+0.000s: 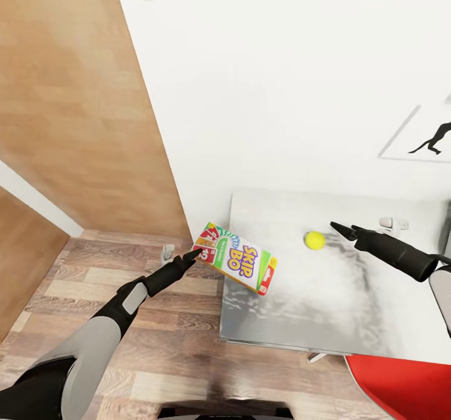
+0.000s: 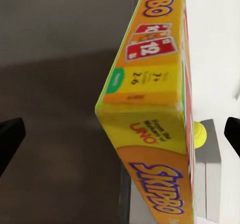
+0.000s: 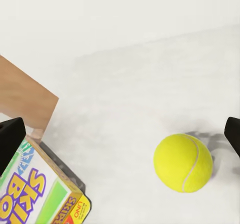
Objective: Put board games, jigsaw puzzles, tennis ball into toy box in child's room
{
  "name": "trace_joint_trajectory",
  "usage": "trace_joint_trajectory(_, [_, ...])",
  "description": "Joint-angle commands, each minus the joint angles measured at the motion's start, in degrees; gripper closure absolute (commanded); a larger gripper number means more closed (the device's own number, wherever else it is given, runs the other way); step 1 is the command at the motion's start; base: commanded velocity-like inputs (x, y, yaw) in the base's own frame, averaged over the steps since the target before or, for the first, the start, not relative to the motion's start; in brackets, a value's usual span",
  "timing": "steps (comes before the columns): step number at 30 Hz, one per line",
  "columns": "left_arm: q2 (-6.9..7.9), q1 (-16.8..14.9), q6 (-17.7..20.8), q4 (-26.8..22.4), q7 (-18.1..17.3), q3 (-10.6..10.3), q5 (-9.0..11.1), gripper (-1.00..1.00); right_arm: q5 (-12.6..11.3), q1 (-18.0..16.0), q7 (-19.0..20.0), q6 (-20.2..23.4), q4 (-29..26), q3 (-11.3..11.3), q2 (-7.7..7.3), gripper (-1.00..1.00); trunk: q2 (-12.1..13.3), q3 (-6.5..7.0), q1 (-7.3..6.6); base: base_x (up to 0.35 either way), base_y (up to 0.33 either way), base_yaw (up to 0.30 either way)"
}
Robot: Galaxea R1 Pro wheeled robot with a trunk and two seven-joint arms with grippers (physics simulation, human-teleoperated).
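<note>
A Skip-Bo board game box (image 1: 237, 258) lies at the left edge of the grey table (image 1: 313, 313), with its left end hanging over the floor. My left gripper (image 1: 194, 255) reaches its tip to that overhanging end. In the left wrist view the box (image 2: 150, 109) stands edge-on between the wide-apart fingers (image 2: 10, 144), so the left gripper (image 2: 120, 139) is open. A yellow tennis ball (image 1: 314, 240) rests on the table. My right gripper (image 1: 338, 227) hovers open just right of it, with the ball (image 3: 182, 162) and the box (image 3: 40, 194) ahead of it.
A white wall rises right behind the table, with an animal picture (image 1: 426, 138) on it. A red chair (image 1: 401, 389) stands at the table's near right corner. A small white object (image 1: 393, 223) sits by my right gripper, not on the table. Wood floor (image 1: 156, 345) lies to the left.
</note>
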Motion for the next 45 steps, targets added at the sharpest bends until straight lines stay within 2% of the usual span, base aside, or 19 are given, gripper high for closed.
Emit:
trace_joint_trajectory(1, [-0.04, 0.0, 0.5, 0.0, -0.1, 0.1, 0.3, -1.00, -0.1, 0.0, 0.2, 0.3, 0.0, -0.1, 0.04, -1.00, -0.1, -0.08, 0.03, 0.000, 0.000, -0.001])
trace_joint_trajectory(14, [-0.06, -0.1, 0.5, 0.0, -0.1, 0.1, 0.3, -1.00, 0.0, -0.1, 1.5, 0.4, 0.0, 0.0, 0.23, -1.00, -0.1, -0.08, 0.03, 0.000, 0.000, -0.009])
trace_joint_trajectory(30, [-0.02, -0.1, 0.5, 0.0, -0.1, 0.1, 0.3, -1.00, 0.0, 0.0, 2.9, 0.4, 0.0, -0.1, 0.29, -1.00, -0.1, -0.08, 0.03, 0.000, 0.000, -0.117])
trace_joint_trajectory(31, [-0.03, -0.1, 0.5, 0.0, -0.2, 0.1, 0.3, 1.00, 0.0, 0.0, 3.0, 0.4, 0.0, -0.1, 0.31, -1.00, -0.1, -0.08, 0.03, 0.000, 0.000, -0.049])
trace_joint_trajectory(45, [0.05, 0.4, 0.4, -0.1, -0.4, 0.1, 0.3, 1.00, 0.0, 0.0, 3.1, 0.3, 0.0, -0.1, 0.35, -1.00, -0.1, -0.08, 0.03, 0.000, 0.000, -0.014])
